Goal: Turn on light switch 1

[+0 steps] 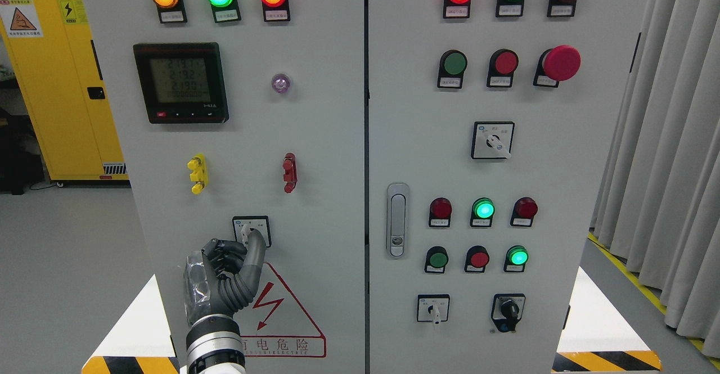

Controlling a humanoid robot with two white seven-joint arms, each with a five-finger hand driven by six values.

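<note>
A yellow cabinet stands left on grey floor; pale curtains hang right.

Bare panel surrounds the rotary switch; red handle protrudes above.

light switch 1 | white rotary knob, black-framed square plate | lower left cabinet door | above red warning triangle

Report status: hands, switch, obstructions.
Left hand raised, one extended finger at rotary switch, others curled. Right hand not in view. Nothing in the way.
</note>
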